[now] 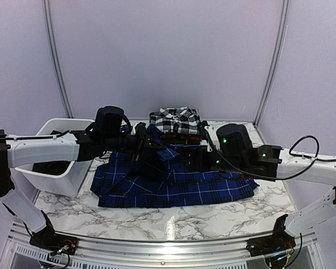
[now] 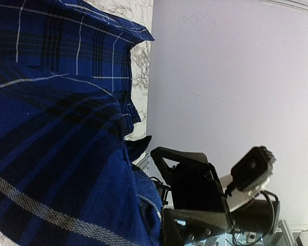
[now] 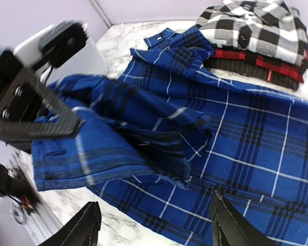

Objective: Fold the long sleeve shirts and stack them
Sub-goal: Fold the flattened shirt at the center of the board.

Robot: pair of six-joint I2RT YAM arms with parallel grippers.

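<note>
We see the blue shirt (image 1: 173,185) spread on the bench (image 1: 157,221), 1 fold raised by the left gripper (image 1: 151,144), jaws clamped on it; the right gripper (image 3: 155,202) hovers above, jaws apart.

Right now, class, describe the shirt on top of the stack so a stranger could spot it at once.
Start at the marble table and look to its far edge, behind the spread blue shirt. A small stack sits there; its top shirt is the only black-and-white check, lying on a red-and-black shirt.
</note>
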